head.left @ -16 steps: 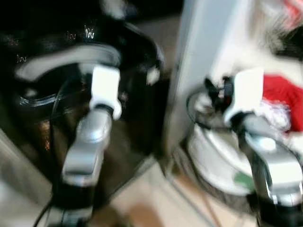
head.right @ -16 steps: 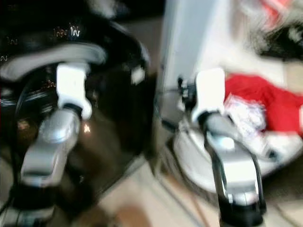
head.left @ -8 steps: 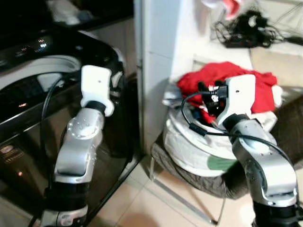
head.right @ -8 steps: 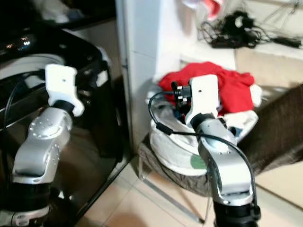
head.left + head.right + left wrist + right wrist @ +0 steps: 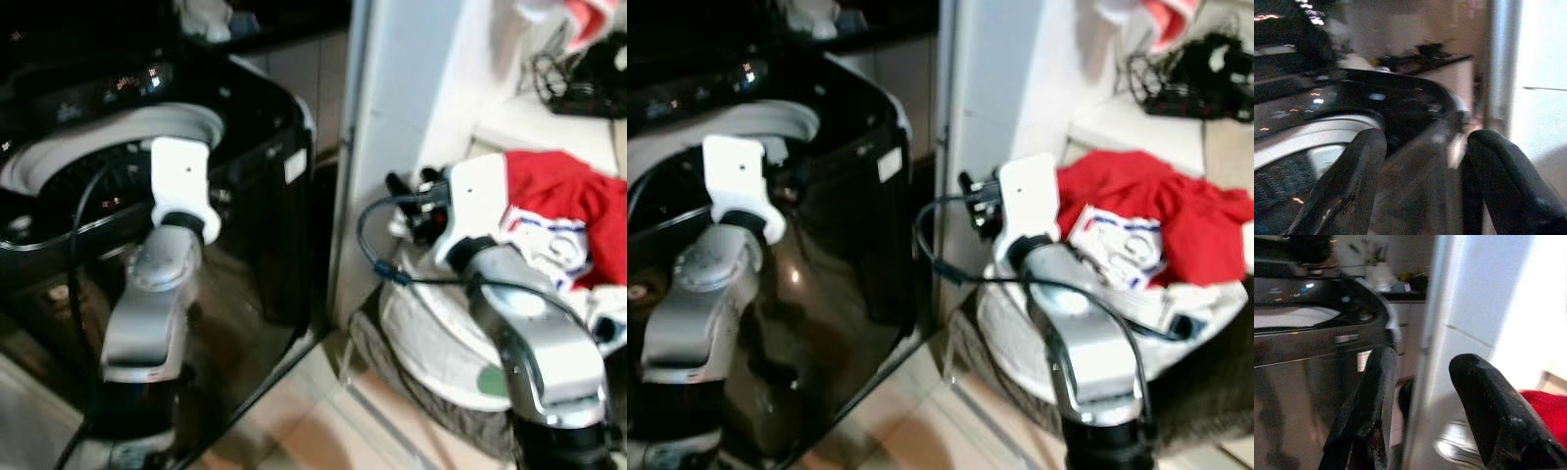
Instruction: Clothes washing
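Note:
A black top-loading washing machine (image 5: pixel 255 215) stands on the left, its lid open and its pale drum rim (image 5: pixel 108 137) showing. On the right, a white laundry basket (image 5: pixel 436 333) holds a red garment (image 5: pixel 558 186) and a white printed garment (image 5: pixel 549 245). My left arm (image 5: pixel 157 284) is raised in front of the washer. Its gripper (image 5: pixel 1427 142) is open and empty, pointing over the washer's top edge. My right arm (image 5: pixel 509 304) is raised beside the basket. Its gripper (image 5: pixel 1422 362) is open and empty, pointing past the white pillar toward the washer.
A white pillar (image 5: pixel 392 117) stands between the washer and the basket. Black cables (image 5: pixel 583 73) lie on a ledge behind the basket. A dark cloth (image 5: pixel 387 357) hangs under the basket. Beige floor tiles (image 5: pixel 323 421) show between the two arms.
The whole view has swung back toward the left, so the washer shows more and the basket sits nearer the right edge. Both arms keep the same raised pose.

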Available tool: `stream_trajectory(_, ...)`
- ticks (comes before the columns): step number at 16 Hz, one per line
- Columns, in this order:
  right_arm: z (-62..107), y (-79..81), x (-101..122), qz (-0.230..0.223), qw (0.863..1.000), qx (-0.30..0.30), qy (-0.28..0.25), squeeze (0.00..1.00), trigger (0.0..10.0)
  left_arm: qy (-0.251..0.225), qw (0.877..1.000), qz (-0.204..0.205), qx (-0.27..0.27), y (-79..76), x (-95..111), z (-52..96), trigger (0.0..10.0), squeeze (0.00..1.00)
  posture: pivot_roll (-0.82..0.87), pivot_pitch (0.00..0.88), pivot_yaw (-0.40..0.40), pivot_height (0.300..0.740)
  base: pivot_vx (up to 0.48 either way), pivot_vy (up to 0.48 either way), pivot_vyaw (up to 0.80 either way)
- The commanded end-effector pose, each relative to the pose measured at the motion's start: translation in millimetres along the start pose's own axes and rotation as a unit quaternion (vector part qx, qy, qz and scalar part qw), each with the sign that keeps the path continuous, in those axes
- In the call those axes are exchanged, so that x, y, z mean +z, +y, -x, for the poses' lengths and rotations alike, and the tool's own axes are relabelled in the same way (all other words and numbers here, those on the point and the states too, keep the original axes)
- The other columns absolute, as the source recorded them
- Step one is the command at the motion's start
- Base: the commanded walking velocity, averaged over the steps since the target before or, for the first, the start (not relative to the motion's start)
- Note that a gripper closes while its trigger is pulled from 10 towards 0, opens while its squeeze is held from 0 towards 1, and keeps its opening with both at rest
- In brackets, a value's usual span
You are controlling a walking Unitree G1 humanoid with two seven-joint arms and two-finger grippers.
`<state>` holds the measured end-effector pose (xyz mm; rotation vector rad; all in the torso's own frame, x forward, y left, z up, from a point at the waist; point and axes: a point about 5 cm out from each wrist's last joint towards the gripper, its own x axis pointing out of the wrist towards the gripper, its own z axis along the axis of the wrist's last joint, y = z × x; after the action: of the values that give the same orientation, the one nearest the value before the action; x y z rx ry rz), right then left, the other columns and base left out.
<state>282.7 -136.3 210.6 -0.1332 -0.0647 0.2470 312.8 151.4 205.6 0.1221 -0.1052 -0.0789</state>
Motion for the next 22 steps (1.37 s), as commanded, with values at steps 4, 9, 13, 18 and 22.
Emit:
stream_trajectory(4, 4.9, -10.5, 12.7, -0.041, 0.998, -0.047, -0.030, 0.00, 10.0, -0.016, 0.999, 0.002, -0.030, -8.6, 8.3, -2.8, 10.0, 0.00, -0.08, 0.000, 0.020, 0.740, 0.278, 0.000, -0.40)
stream_trajectory(9, 9.2, -15.1, 18.1, -0.020, 0.997, -0.068, -0.040, 0.00, 10.0, -0.014, 0.999, 0.004, -0.041, -12.5, 8.3, -6.9, 10.0, 0.00, -0.09, 0.000, 0.039, 0.740, 0.272, 0.000, -0.41)
stream_trajectory(13, 7.2, -5.7, 12.9, 0.005, 1.000, -0.010, -0.013, 0.00, 10.0, -0.007, 1.000, 0.012, -0.024, -7.8, 5.1, -6.4, 10.0, 0.00, -0.09, 0.000, 0.013, 0.740, 0.275, 0.000, 0.00)
stream_trajectory(18, 0.0, -14.6, 13.7, -0.007, 0.999, -0.043, -0.008, 0.00, 10.0, -0.010, 1.000, 0.014, -0.012, -3.0, 5.1, -2.8, 10.0, 0.00, -0.08, 0.000, -0.007, 0.740, 0.295, 0.000, 0.00)
stream_trajectory(22, -2.7, -17.6, 11.1, 0.009, 1.000, -0.029, 0.004, 0.00, 10.0, 0.018, 0.998, 0.059, -0.016, -2.4, -0.7, 0.6, 10.0, 0.00, -0.07, 0.000, -0.022, 0.740, 0.074, 0.000, 0.00)
